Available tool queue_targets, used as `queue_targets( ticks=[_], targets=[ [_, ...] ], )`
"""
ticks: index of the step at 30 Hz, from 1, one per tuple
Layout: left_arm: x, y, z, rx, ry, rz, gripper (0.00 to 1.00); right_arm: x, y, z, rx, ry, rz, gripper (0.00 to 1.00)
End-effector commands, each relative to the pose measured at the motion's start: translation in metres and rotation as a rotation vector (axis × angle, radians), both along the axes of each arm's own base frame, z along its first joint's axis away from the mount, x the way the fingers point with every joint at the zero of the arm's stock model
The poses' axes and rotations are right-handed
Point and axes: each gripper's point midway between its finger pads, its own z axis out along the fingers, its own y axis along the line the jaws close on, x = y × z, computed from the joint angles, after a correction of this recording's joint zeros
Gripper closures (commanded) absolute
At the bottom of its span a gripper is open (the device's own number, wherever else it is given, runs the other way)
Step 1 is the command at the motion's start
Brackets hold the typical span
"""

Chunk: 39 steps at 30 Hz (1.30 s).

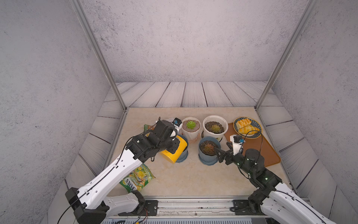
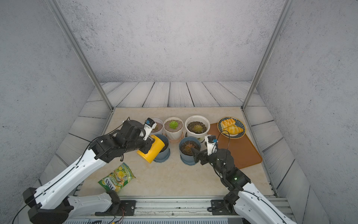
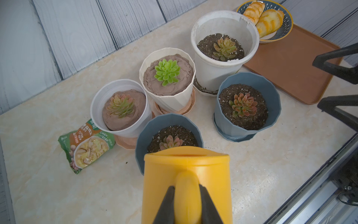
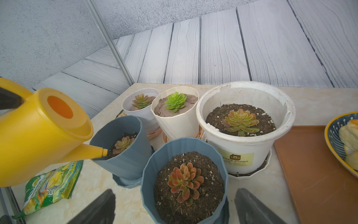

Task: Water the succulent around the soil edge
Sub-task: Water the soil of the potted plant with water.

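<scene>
A yellow watering can [image 1: 175,150] [image 3: 187,168] is tilted forward, and my left gripper [image 3: 187,189] is shut on its handle. In the right wrist view its spout [image 4: 96,152] reaches over the rim of the left blue pot [image 4: 126,155] [image 1: 185,153], ending above the soil at the pot's edge. A pinkish succulent [image 3: 170,142] [image 4: 123,144] sits in that pot. I see no water stream. My right gripper [image 1: 222,147] [image 4: 174,191] is open, with both fingers at the right side of the right blue pot [image 1: 208,159], not touching it.
Behind the blue pots stand a small white pot [image 3: 100,104], a faceted cream pot [image 1: 190,131] and a large white pot [image 1: 210,135], each with a succulent. A green snack bag [image 1: 138,177] lies front left and a soup packet [image 3: 87,145] by the small pot. An orange tray [image 1: 257,151] holds a bread plate [image 1: 235,127].
</scene>
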Motion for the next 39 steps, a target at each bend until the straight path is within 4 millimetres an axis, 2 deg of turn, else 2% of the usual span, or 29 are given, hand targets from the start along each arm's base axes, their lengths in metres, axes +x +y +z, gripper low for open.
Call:
queue_targets(
  ticks=[1, 16, 29, 39],
  targets=[
    [0.011, -0.011, 0.020, -0.080, -0.059, 0.003, 1.00, -0.002, 0.002, 0.011, 0.024, -0.025, 0.011, 0.00],
    [0.045, -0.029, 0.021, -0.061, -0.135, 0.034, 1.00, -0.004, -0.002, 0.017, 0.034, -0.044, 0.000, 0.00],
    [0.065, -0.014, 0.016, 0.081, -0.195, 0.095, 1.00, -0.005, -0.003, 0.018, 0.034, -0.044, -0.002, 0.00],
    [0.064, 0.003, 0.015, 0.158, -0.215, 0.133, 1.00, -0.002, -0.004, 0.015, 0.024, -0.039, -0.011, 0.00]
  ],
)
